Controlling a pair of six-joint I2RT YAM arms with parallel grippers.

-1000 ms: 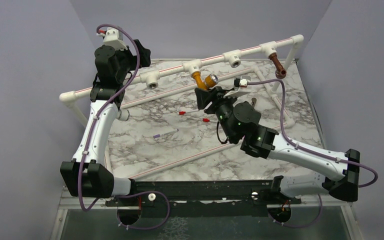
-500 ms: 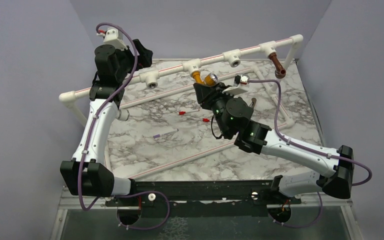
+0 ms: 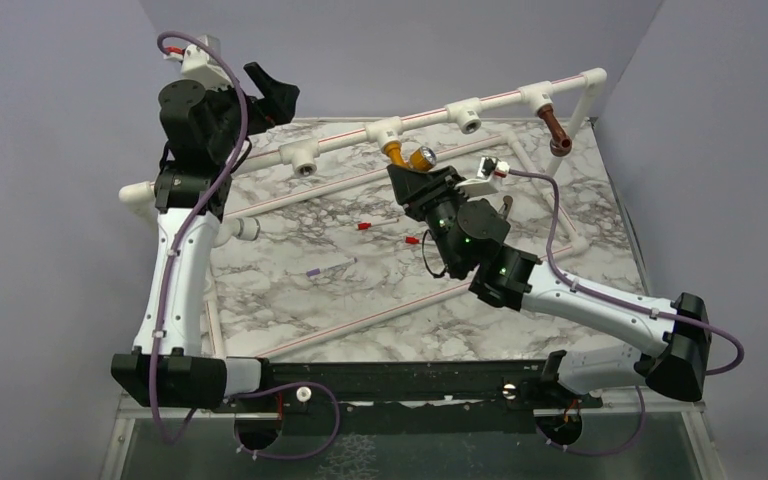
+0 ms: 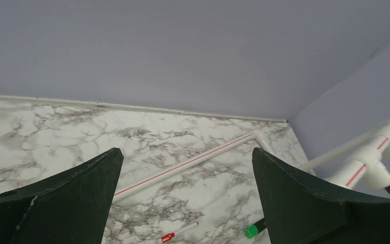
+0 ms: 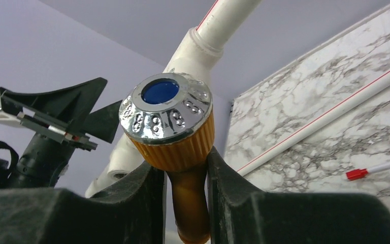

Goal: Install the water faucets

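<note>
- Now the left arm stands higher than a second ago. Its left gripper [image 3: 270,95] has lifted away from the raised pipe rail [image 3: 430,122], and the left wrist view shows its jaws spread wide with nothing between them [image 4: 187,152].
- The right arm came in toward the rail during the last second and has hardly moved over the last half second. The right gripper [image 3: 415,180] is pinching the orange-yellow faucet [image 5: 175,147] just under its silvery cap [image 5: 166,109], which has a blue centre.
- Two faucets:
  - The orange-yellow one [image 3: 400,157] sits at the second tee [image 3: 385,130] from the left.
  - The dark brown faucet [image 3: 557,133] hangs from the fourth tee [image 3: 538,97], at the right end. It has not moved.
- Four white tees sit along the rail. The first tee [image 3: 305,157] and the third tee [image 3: 468,115] show open sockets facing forward.
- Two small red-tipped pieces [image 3: 364,226] [image 3: 412,241] and one purple piece [image 3: 313,271] lie on the desk, where they lay before.
- One green tool end [image 4: 252,231] shows in the left wrist view.
- The desk [image 3: 360,300] has a white marble pattern with grey veins. Thin white pipes with red lines lie across it.
- Plain lavender-grey walls [image 3: 410,50] close in the back and both sides.
</note>
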